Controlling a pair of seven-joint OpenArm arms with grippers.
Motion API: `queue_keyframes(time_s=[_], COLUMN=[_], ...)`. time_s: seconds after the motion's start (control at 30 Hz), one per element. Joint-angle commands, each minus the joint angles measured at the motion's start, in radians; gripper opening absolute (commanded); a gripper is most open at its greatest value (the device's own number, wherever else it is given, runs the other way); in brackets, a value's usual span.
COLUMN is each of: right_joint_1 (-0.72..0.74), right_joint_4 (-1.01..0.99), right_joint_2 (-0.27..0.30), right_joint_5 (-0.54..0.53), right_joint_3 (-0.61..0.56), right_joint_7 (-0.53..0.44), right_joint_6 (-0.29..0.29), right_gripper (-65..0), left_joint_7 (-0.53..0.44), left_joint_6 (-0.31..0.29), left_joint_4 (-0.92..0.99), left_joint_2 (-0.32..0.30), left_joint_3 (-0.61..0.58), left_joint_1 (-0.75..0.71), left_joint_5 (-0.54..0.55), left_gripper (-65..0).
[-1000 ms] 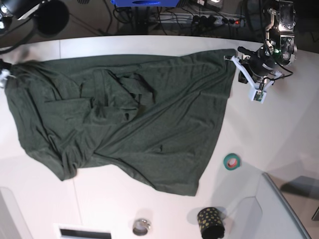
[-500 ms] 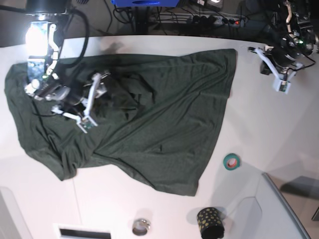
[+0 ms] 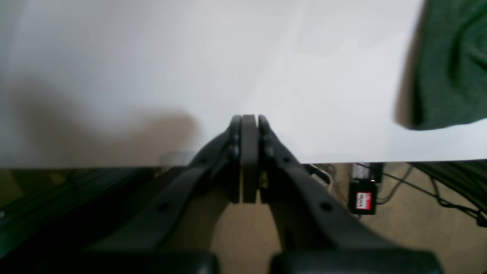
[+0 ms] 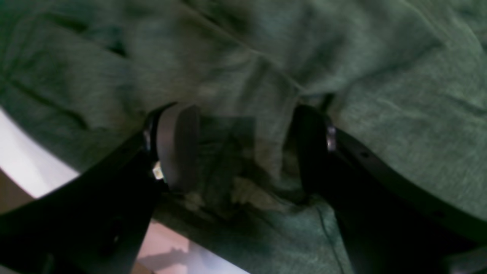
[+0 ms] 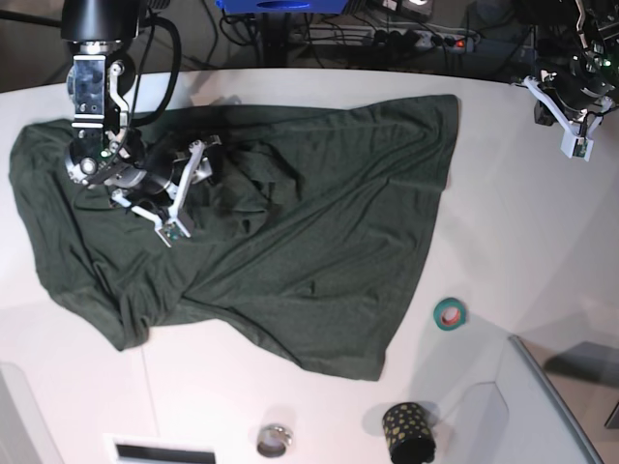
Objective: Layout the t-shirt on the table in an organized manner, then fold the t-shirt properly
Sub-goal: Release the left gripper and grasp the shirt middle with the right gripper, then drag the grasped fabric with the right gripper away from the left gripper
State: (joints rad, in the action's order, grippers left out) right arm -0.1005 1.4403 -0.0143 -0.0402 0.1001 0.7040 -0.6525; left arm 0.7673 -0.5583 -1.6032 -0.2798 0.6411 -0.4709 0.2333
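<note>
The dark green t-shirt point(image 5: 290, 222) lies spread but wrinkled across the white table point(image 5: 522, 222), bunched at its left middle. My right gripper point(image 5: 184, 193) hangs open over that bunched part. In the right wrist view a raised fold of the t-shirt point(image 4: 266, 125) stands between the spread fingers point(image 4: 179, 144) of the right gripper point(image 4: 245, 148). My left gripper point(image 5: 532, 87) is shut and empty at the table's far right edge, apart from the shirt's top right corner. In the left wrist view the left gripper point(image 3: 249, 121) is over bare table point(image 3: 152, 57), with the t-shirt point(image 3: 449, 64) to its right.
A green tape roll point(image 5: 449, 313) lies right of the shirt's lower hem. A black dotted cup point(image 5: 408, 431) and a small metal ring point(image 5: 275, 441) stand near the front edge. A grey bin corner point(image 5: 542, 406) fills the lower right. Cables run behind the table.
My left gripper has left the shirt's top right corner and moved up and right to the table edge. My right arm has come in over the shirt's left part and settled on the bunched fabric.
</note>
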Motion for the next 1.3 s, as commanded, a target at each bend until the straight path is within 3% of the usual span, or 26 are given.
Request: queue_keyframes(time_s=[0.0, 0.2, 0.33, 0.47, 0.53, 0.63, 0.67, 0.8, 1.07, 1.27], right_joint_1=[0.014, -0.014, 0.014, 0.020, 0.020, 0.029, 0.034, 0.100, 0.388, 0.528], right_joint_4=[0.014, 0.081, 0.006, -0.020, -0.020, 0.000, 0.010, 0.073, 0.050, 0.015], right_joint_2=[-0.005, 0.001, 0.003, 0.001, -0.002, -0.003, -0.005, -0.005, -0.025, -0.052], right_joint_5=[-0.020, -0.019, -0.019, -0.019, -0.019, -0.019, -0.019, -0.019, -0.019, -0.019], right_joint_3=[-0.003, -0.001, -0.001, -0.003, -0.009, -0.009, -0.010, -0.027, -0.079, -0.075], right_joint_7=[-0.034, -0.031, -0.042, -0.042, -0.042, -0.033, -0.030, 0.042, 0.148, 0.150], right_joint_6=[-0.011, -0.010, 0.030, 0.035, 0.035, 0.038, 0.038, 0.038, 0.038, 0.038], right_gripper=[-28.1, -28.1, -28.1, -29.3, -38.9, -63.0, -65.0, -64.2, -64.2, -64.2], left_joint_7=[-0.013, -0.013, -0.013, -0.013, -0.013, -0.013, -0.013, -0.013, -0.013, -0.013], left_joint_6=[0.001, 0.001, 0.001, 0.001, 0.001, 0.001, 0.001, 0.001, 0.001, 0.001], left_joint_4=[-0.015, -0.015, -0.015, -0.015, -0.015, -0.015, -0.015, -0.015, -0.016, -0.016], left_joint_2=[-0.019, -0.019, -0.019, -0.017, -0.017, -0.017, -0.017, -0.011, -0.005, -0.005], left_joint_3=[0.007, 0.003, 0.003, 0.003, 0.003, 0.003, 0.003, 0.001, 0.001, 0.001], left_joint_1=[-0.004, -0.004, -0.002, -0.001, -0.001, 0.001, 0.001, 0.007, 0.007, 0.002], left_joint_5=[-0.001, -0.001, -0.001, -0.001, -0.001, -0.001, -0.001, -0.001, -0.001, -0.001], left_gripper=[-65.0, -65.0, -65.0, -65.0, -65.0, -65.0, -65.0, -65.0, -65.0, -65.0])
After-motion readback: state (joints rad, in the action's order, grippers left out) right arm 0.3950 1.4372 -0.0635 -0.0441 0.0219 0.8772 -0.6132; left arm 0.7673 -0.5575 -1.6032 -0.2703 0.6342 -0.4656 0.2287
